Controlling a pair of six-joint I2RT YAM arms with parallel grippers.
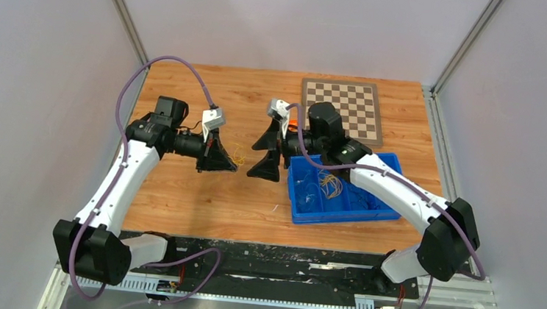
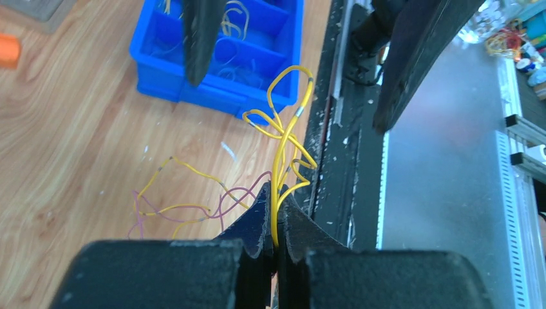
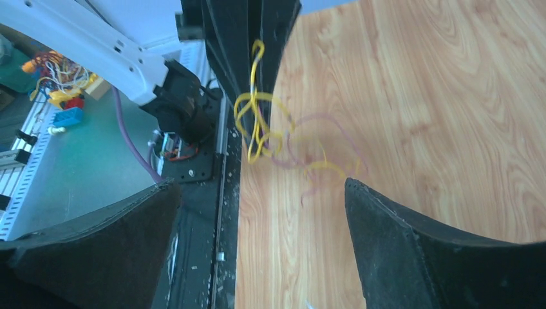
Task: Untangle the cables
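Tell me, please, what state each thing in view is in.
Left gripper, shut on the yellow cable.
Right gripper, open and empty.
Yellow cable, looped, pinched between the left gripper's fingers.
Purple cable, hanging in the air.
Bin, upright, with more cables inside.

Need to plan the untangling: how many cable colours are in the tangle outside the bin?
2: yellow cable, pinched in the shut left hand; purple cable, tangled with it just beside that hand. Other strands may be hidden.
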